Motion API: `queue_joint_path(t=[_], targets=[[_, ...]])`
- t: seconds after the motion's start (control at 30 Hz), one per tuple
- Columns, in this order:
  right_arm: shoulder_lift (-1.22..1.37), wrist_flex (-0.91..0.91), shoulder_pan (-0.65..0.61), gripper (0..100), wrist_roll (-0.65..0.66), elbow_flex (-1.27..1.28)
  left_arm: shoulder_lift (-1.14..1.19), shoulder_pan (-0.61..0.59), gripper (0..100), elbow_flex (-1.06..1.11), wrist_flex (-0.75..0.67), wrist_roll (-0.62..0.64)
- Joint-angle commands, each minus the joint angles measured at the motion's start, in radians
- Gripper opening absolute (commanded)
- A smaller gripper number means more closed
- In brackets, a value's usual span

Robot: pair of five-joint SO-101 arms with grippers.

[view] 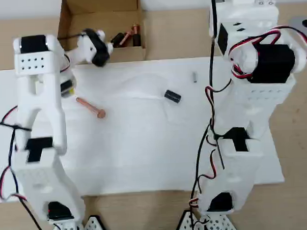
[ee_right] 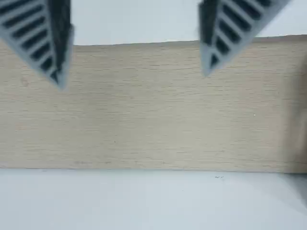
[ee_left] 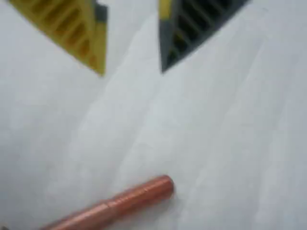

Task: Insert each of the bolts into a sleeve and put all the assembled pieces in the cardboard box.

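A white sheet is spread out, with a cardboard box set at its far edge and assembled pieces inside. The left gripper is held parted just above a bolt near the sheet's left edge — the right gripper is spread wide. A sleeve is seen mid-sheet.

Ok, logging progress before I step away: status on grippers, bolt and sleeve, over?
Left gripper open, beside loose bolt on white sheet. Right gripper open, holding nothing. Sleeve lies apart from bolt, nothing between.
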Motion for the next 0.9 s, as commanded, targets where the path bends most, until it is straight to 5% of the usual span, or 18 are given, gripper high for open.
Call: queue_joint_path(t=[0.0,0.37,0.87], targets=[[-0.058,0.014,0.012,21.7,-0.009,-0.001,-0.18,0.015,9,0.152,0.006,-0.048],[-0.058,0.014,0.016,21.7,-0.009,-0.001,-0.455,0.173,8,0.443,-0.005,-0.157],[-0.058,0.014,0.104,21.7,-0.006,-0.001,-0.453,0.209,8,0.784,-0.408,-0.259]])
